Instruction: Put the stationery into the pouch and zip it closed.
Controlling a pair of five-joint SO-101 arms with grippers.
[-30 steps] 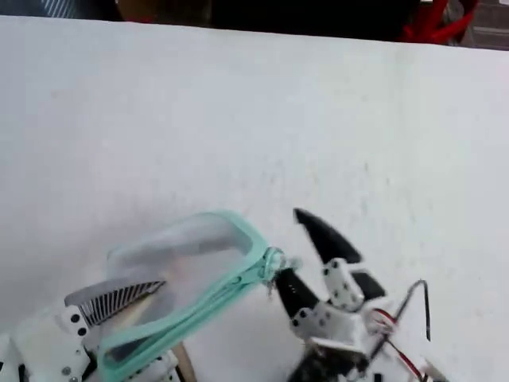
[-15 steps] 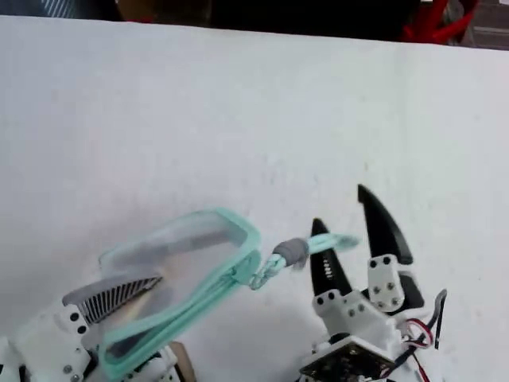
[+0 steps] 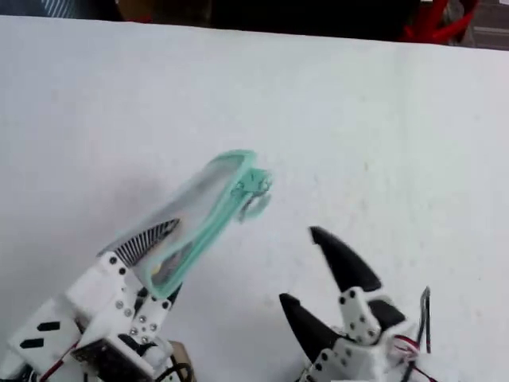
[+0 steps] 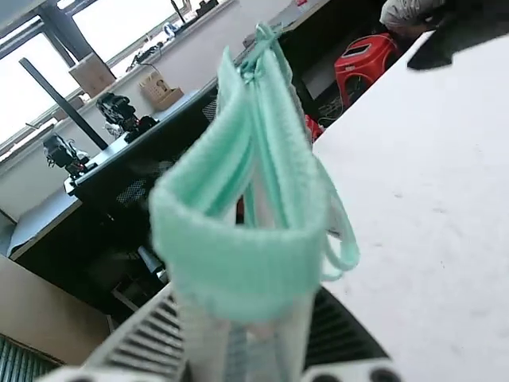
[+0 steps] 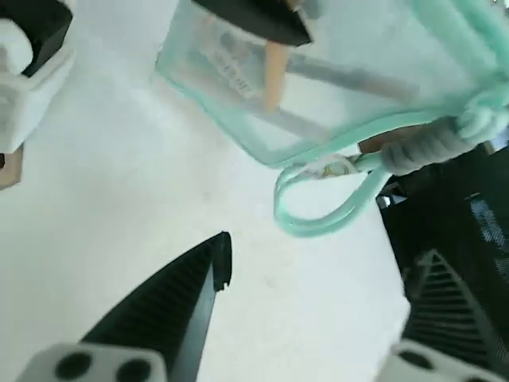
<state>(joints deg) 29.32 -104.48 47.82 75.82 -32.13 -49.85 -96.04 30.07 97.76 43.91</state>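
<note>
A clear pouch (image 3: pixel 199 219) with mint-green trim is held up off the white table (image 3: pixel 358 119), tilted, with its zipper end and cord loop (image 3: pixel 254 195) pointing away from the arms. My left gripper (image 3: pixel 151 259) is shut on its lower end; the left wrist view shows the pouch (image 4: pixel 254 183) edge-on, rising from the gripper (image 4: pixel 238 350). A wooden pencil (image 5: pixel 272 68) and a grey pen (image 5: pixel 350 76) lie inside the pouch (image 5: pixel 374 48). My right gripper (image 3: pixel 298 267) stands open to the right of the pouch, apart from it. The loop (image 5: pixel 322 207) hangs free beyond the right gripper (image 5: pixel 326 263).
A brown block (image 3: pixel 181 354) lies by the left arm's base at the near edge. Red and black wires (image 3: pixel 413 334) trail from the right arm. Beyond the table's far edge are dark furniture and a red object (image 3: pixel 433 24).
The left arm has raised the pouch and swung it up and away. The right gripper has let the zipper cord go and drawn back toward the near edge; the cord now hangs slack.
</note>
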